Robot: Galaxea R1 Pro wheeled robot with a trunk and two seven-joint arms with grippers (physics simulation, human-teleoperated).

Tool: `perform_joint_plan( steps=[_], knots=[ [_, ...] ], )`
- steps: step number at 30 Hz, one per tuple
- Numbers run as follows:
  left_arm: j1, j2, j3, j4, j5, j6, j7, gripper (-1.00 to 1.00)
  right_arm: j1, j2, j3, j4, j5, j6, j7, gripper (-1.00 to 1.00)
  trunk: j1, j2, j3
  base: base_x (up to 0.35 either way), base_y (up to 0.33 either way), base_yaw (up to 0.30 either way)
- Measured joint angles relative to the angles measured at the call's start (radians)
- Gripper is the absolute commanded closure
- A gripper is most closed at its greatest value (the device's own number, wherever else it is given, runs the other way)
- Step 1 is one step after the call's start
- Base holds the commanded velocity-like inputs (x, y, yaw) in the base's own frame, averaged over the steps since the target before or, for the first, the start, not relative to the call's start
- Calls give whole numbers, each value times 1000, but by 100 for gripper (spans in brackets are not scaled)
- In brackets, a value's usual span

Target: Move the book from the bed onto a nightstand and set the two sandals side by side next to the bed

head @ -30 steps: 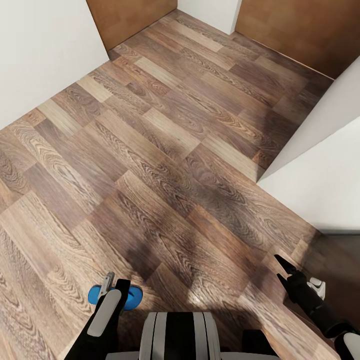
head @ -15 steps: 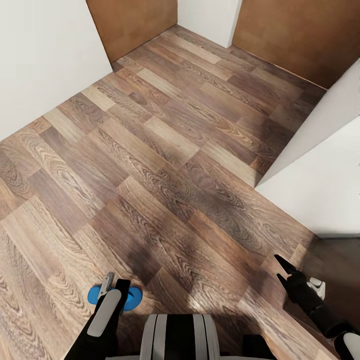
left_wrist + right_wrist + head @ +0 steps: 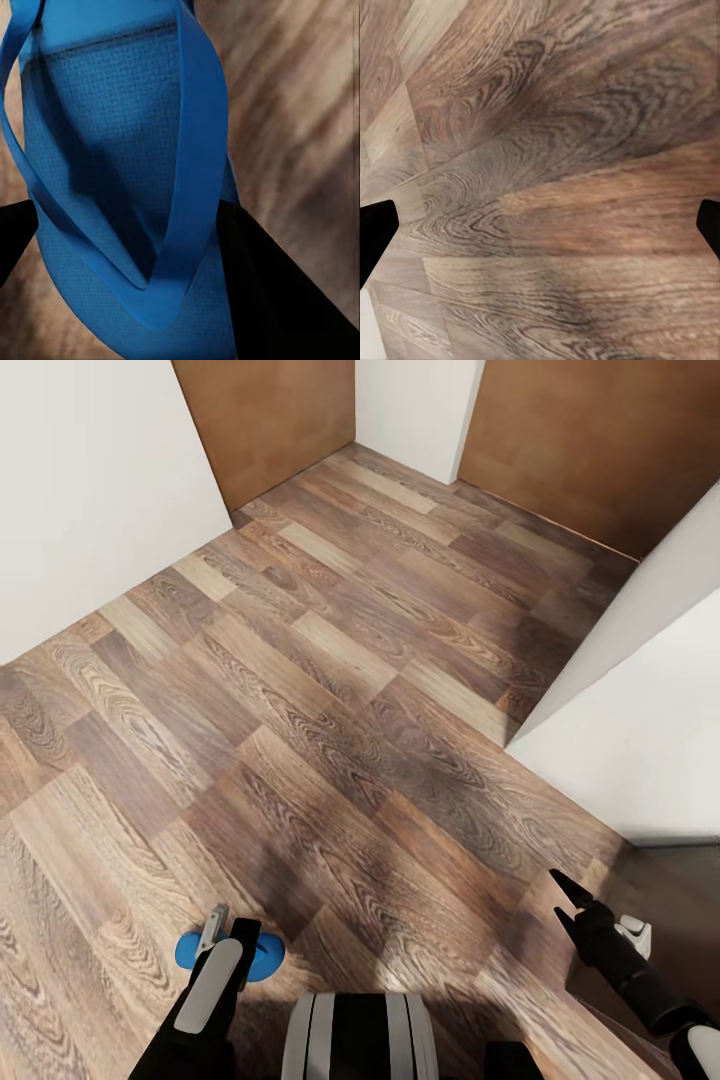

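Near the bottom left of the head view, the left gripper point(image 3: 215, 940) hung low over the wood-plank floor point(image 3: 330, 690) w/ a blue sandal point(image 3: 262, 958) in it. Left wrist view made the grip plain: dark fingers point(image 3: 262, 285) sat on either side of the sandal's sole, jaws closed on it, strap point(image 3: 191, 157) running up the middle and sole hanging lengthwise clear of the floor. Probably carried that way so it wouldn't drag while the base rolled.

Right gripper point(image 3: 568, 900) was at the bottom right, jaws apart, nothing btwn them. Right wrist view showed bare planks w/ a dark fingertip point(image 3: 375, 232) at each edge, so jaws wide. Likely kept free for the 2nd sandal or the book.

Ahead: white walls point(image 3: 90, 500) left and right, brown door-like panels point(image 3: 270, 420) at the far end, open floor btwn. Looked like a passage, i.e. robot in transit, not at a drop-off spot.

Judgement: one sandal in hand, placement by the bed not yet done; next needs a drive to the bedside, then a low, flat set-down. Risk: thin sole slipping or twisting in the pinch during travel.
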State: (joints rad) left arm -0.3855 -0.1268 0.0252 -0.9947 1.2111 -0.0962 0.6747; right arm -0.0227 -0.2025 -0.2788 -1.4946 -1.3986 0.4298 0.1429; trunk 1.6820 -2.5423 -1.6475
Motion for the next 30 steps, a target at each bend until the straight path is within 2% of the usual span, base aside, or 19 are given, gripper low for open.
perform_joint_plan(
  steps=[30],
  knots=[
    [0, 0, 0, -5, 0, 2, 3, 100, 0, 0, 0, -4, -3, 0, 0, -100, -13, 7, 116, 0, 0, 0]
  ],
)
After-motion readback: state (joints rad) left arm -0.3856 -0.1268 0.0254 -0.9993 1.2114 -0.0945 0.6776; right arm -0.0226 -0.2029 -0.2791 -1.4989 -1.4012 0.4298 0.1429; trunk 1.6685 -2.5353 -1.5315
